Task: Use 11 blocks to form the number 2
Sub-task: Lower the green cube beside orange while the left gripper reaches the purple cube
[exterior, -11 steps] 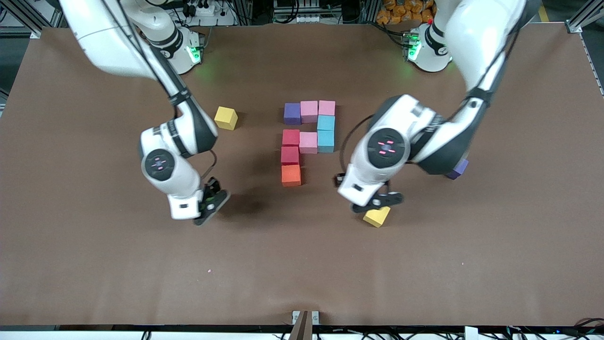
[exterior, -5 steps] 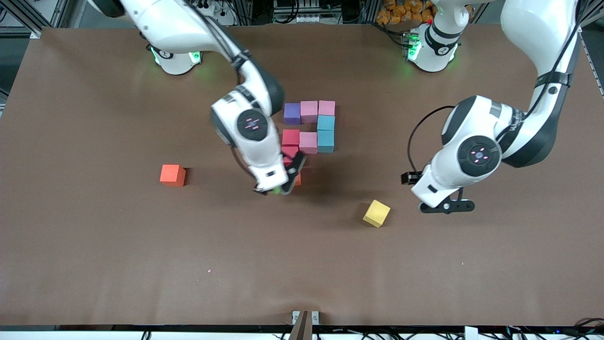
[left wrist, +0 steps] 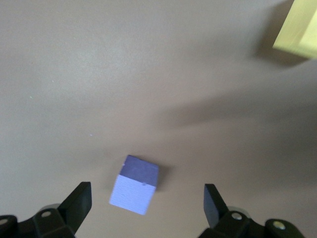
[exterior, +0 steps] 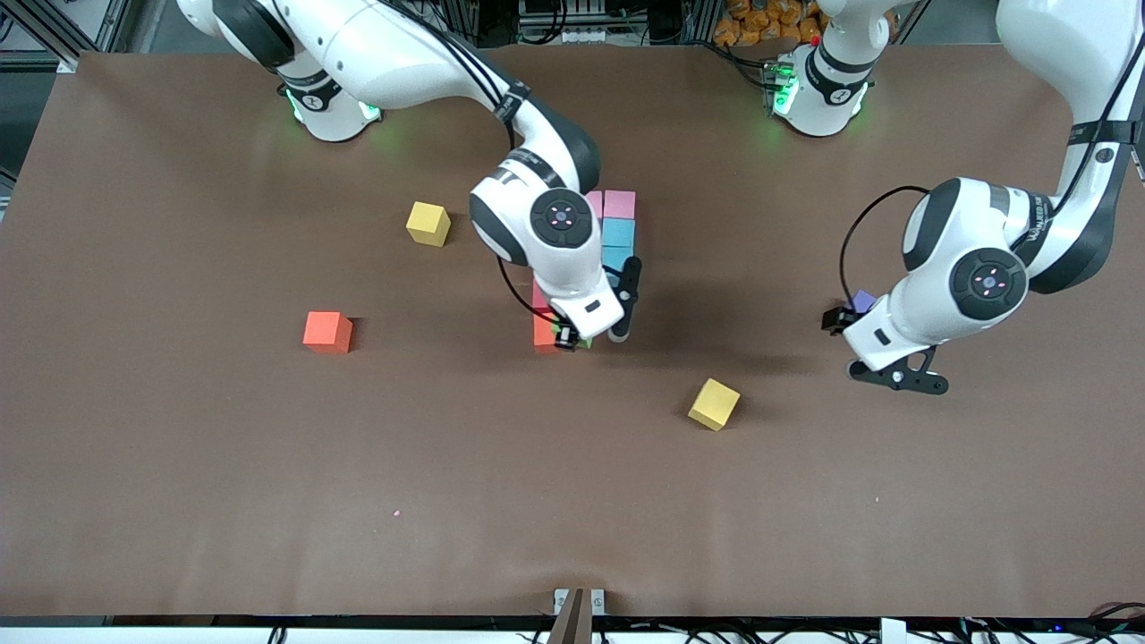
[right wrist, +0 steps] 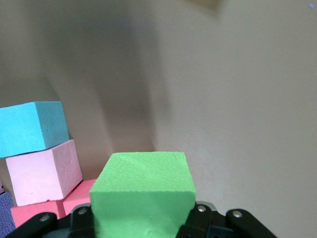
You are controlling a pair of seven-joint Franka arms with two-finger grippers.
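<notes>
**Green cube held at the foot of the half-built 2**

While the right arm is reaching in from its base, the right hand [exterior: 592, 338] is gripping a green block [right wrist: 142, 196] between its fingers, holding it over the bench [exterior: 179, 465] just beside the orange block [exterior: 540, 333] at the lower end of the number 2 [exterior: 608, 246]. In the right wrist view the green block is filling the space between the fingers, with a light blue block [right wrist: 32, 128], a pink block [right wrist: 43, 173] and a crimson block [right wrist: 54, 210] showing close by.

Seen from the front camera, much of the digit is lying hidden under the right arm; a pink block [exterior: 619, 204] is sitting at its 12 o'clock end, with a light blue one [exterior: 617, 233] touching it at 6 o'clock.

The left hand [exterior: 899, 376] is hanging over the bench toward the left arm's end, its fingers spread wide and gripping nothing. A purple block [left wrist: 134, 185] is lying on the bench between those fingers in the left wrist view, apart from both.

Three loose cubes are lying around the digit: a yellow cube [exterior: 428, 224] at about 9 o'clock from it, a second orange cube [exterior: 327, 332] at roughly 8 o'clock, well apart, and another yellow cube [exterior: 714, 404] at about 5 o'clock.
</notes>
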